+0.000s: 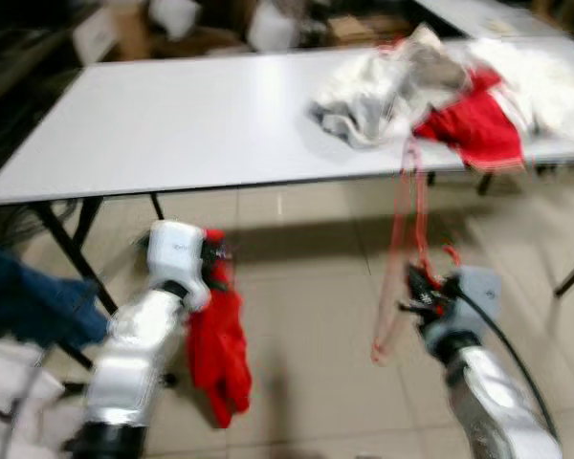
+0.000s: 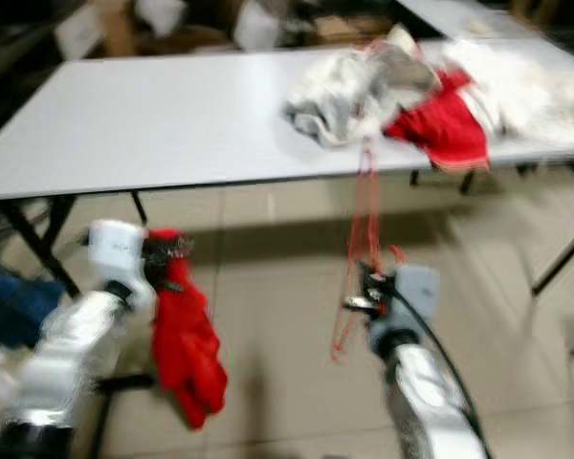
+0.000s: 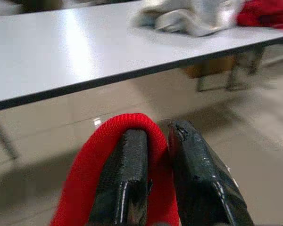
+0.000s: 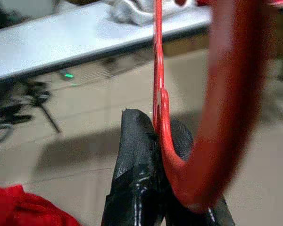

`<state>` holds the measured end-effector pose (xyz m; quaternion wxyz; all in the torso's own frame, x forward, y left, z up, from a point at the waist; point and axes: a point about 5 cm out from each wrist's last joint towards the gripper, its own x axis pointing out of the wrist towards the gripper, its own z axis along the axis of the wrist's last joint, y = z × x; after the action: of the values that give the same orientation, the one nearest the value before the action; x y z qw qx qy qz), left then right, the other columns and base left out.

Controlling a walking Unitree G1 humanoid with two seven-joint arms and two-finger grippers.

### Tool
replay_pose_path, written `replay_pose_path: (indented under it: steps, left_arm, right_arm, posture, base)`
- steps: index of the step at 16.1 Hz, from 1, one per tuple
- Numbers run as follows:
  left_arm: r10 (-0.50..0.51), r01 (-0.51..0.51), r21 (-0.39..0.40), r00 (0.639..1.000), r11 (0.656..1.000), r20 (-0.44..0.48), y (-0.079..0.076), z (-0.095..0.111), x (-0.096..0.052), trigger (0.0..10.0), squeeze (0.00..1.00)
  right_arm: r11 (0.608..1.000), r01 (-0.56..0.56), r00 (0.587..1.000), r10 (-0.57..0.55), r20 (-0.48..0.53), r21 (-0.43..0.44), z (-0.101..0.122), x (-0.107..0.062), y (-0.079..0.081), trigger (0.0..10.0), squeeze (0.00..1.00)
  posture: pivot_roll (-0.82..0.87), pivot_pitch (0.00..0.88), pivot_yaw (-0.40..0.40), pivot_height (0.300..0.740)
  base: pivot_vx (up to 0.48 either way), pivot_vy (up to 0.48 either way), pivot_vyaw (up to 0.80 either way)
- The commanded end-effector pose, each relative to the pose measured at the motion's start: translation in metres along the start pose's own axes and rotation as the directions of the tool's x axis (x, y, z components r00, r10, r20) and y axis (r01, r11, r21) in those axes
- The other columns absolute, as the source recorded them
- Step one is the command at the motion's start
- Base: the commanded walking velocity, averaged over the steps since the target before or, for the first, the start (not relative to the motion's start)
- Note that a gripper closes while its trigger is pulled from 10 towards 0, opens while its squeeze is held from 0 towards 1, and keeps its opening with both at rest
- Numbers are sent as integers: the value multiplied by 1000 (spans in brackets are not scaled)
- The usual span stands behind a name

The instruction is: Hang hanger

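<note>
Right wrist view: fingers clamp red hanger below table edge.

A table stands ahead with a clothes pile on its right part, while before it over the floor a garment hangs left and a hanger right.
</note>
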<state>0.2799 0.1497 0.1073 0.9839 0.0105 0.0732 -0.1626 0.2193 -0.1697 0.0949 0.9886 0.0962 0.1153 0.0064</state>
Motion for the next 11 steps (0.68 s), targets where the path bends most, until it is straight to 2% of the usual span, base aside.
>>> replay_pose_path:
  steps: [1, 2, 6, 7, 8, 10, 11]
  left_arm:
    - [33, -34, 22, 999, 999, 37, 10, 11, -2, 10000, 0]
    - [59, -60, 9, 997, 998, 40, 12, 11, -3, 10000, 0]
    - [61, -59, -24, 993, 998, 105, 11, 21, -4, 10000, 0]
    - [45, -43, -15, 993, 999, 112, 10, 26, -2, 10000, 0]
    - [53, -54, 6, 993, 999, 109, 11, 28, -1, 10000, 0]
    - [75, -76, 3, 991, 997, 110, 14, 30, 0, 10000, 0]
    - [68, -69, 1, 993, 998, 101, 15, 33, -1, 10000, 0]
  right_arm:
    - [1000, -16, 1000, 16, 15, 14, 5, 2, 6, 10000, 0]
    - [1000, -23, 1000, 23, 17, 9, 6, 3, 5, 10000, 0]
    - [989, -140, 990, 139, -7, -49, 14, 3, 11, 10000, 0]
    - [981, -191, 982, 191, 4, -43, 21, 2, 17, 10000, 0]
    - [973, -214, 977, 213, -15, -83, 23, 2, 19, 10000, 0]
    - [964, -235, 972, 234, -24, -122, 25, 3, 22, 10000, 0]
    - [951, -258, 966, 258, -22, -172, 27, 1, 26, 10000, 0]
  posture:
    - [-98, 0, 55, 740]
    - [-96, 0, 53, 740]
    - [-100, 0, 38, 740]
    - [-101, 0, 29, 740]
    - [-108, 0, 27, 740]
    - [-105, 0, 23, 740]
    - [-105, 0, 20, 740]
  base:
    - [0, 0, -413]
    - [0, 0, 0]
    - [0, 0, 0]
    - [240, 0, 0]
    - [289, 0, 0]
    - [309, 0, 0]
    - [368, 0, 0]
